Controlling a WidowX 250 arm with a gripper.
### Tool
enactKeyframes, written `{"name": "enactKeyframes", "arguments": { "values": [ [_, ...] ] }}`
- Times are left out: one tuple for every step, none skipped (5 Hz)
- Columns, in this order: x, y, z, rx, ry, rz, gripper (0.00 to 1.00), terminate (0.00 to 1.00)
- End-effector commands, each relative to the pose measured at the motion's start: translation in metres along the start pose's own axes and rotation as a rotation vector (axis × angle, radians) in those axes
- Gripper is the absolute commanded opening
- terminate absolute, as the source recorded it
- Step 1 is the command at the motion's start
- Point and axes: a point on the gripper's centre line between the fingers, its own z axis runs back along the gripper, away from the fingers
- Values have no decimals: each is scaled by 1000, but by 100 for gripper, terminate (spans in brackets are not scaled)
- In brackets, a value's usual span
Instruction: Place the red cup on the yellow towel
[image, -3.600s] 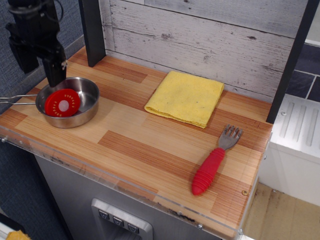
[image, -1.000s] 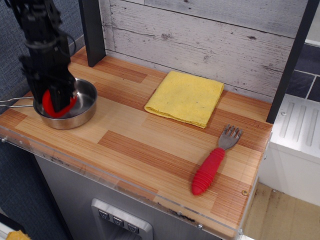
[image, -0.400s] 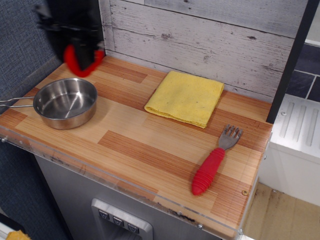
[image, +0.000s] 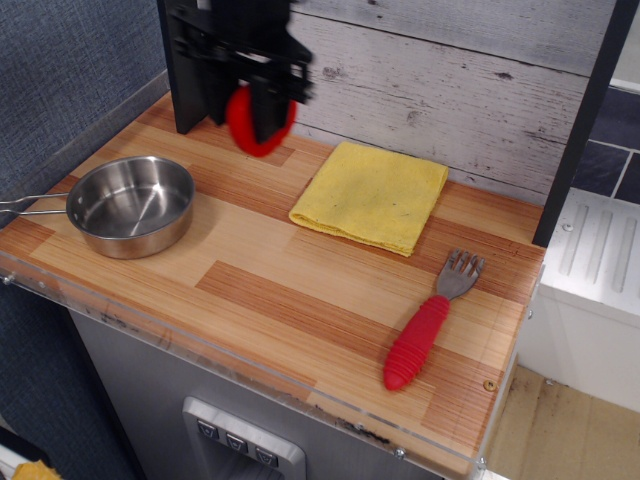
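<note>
My gripper (image: 262, 125) is shut on the red cup (image: 243, 126) and holds it in the air above the counter, at the back, between the steel pan and the yellow towel (image: 372, 195). The cup is partly hidden by the black fingers and blurred by motion. The towel lies flat and folded on the wooden counter, to the right of the gripper and lower down.
An empty steel pan (image: 132, 205) with a wire handle sits at the left. A red-handled metal fork (image: 428, 327) lies at the front right. A black post (image: 185, 70) stands behind the gripper against the plank wall. The counter's front edge has a clear strip.
The cup has been lifted out of the pan, which is now empty. My gripper has carried it up and to the right, toward the towel.
</note>
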Motion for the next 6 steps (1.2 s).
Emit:
{"name": "enactKeyframes", "arguments": {
  "values": [
    [27, -11, -13, 45, -15, 25, 0, 0],
    [41, -12, -30, 52, -25, 29, 0, 0],
    [55, -18, -32, 51, -48, 21, 0, 0],
    [64, -27, -31, 24, -56, 15, 0, 0],
    [66, -31, -28, -8, -60, 21, 100, 0],
    [66, -24, -21, -29, -75, 44, 100, 0]
  ]
}}
